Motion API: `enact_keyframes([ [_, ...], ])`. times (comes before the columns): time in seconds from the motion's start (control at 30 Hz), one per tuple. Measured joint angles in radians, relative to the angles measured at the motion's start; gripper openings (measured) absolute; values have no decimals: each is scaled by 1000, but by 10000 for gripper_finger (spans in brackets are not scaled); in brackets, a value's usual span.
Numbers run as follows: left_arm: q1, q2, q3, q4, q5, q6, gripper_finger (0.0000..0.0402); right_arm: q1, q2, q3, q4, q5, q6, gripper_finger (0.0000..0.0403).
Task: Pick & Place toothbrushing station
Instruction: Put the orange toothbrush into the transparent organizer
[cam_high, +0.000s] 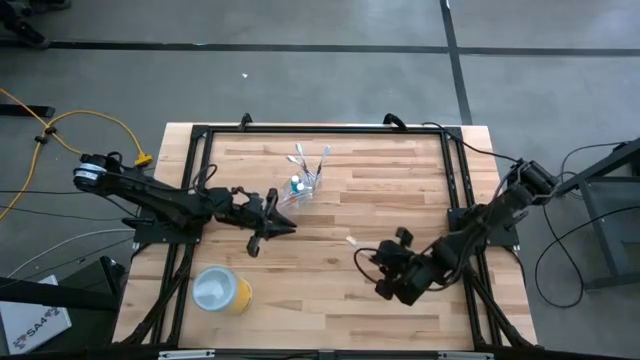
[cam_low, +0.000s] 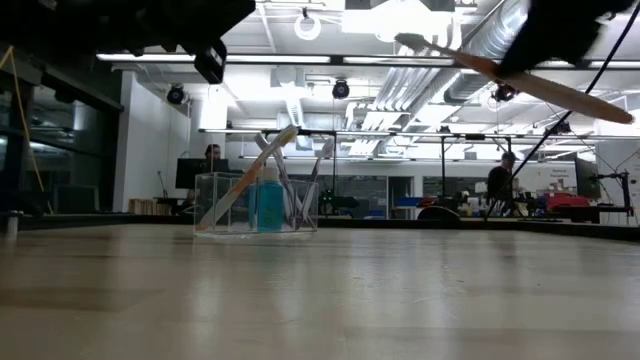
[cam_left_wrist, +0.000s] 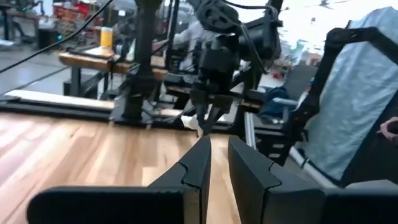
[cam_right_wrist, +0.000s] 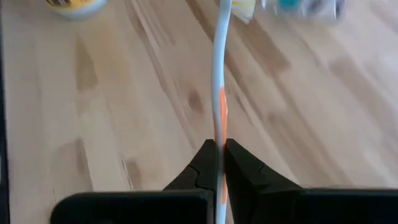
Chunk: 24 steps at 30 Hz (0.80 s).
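Clear plastic cup (cam_high: 303, 187) stood upright on the wooden table (cam_high: 400, 180), toward the far middle of the table in the high view. Several toothbrushes (cam_high: 312, 163) leaned in it, heads fanning away from the near edge. A blue tube (cam_high: 295, 184) sat inside the cup too; the low view showed the cup (cam_low: 256, 203) with a blue tube (cam_low: 268, 205) upright between slanting brush handles (cam_low: 240, 187).

Left gripper (cam_high: 283, 226) was held high over the table just beside the cup, on its near side. In the left wrist view its fingers (cam_left_wrist: 200, 163) stood a narrow slit apart with nothing seen between them.

Right gripper (cam_high: 372, 262) hung over the near right part of the table, well apart from the cup. Its fingers (cam_right_wrist: 205, 163) were clamped on a white-and-orange toothbrush (cam_right_wrist: 219, 87), which ran straight out ahead of the gripper toward the cup. In the low view the same brush (cam_low: 520, 78) showed raised above the table, tilted, at upper right. In the high view only its pale tip (cam_high: 351, 240) could be made out.

Yellow cup (cam_high: 222, 290) with pale top lay near the left front of the table, apart from everything else.

People (cam_low: 213, 158) were in the room beyond the table.
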Motion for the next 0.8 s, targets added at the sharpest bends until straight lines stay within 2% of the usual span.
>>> enact_keyframes([
  [0.3, 9, 172, 1, 266, 70, 35, 61, -87, 0, 62, 200, 16, -364, 5],
  [0.43, 47, 220, 5, 333, 101, 4, 70, -115, 0, 81, 268, 16, -497, 5],
  [0.5, 69, 250, 14, 353, 152, -27, 72, -127, 0, 87, 291, 15, -550, 5],
  [0.8, 87, 424, 176, 406, 332, -68, 72, -167, 0, 93, 413, 12, -715, 4],
])
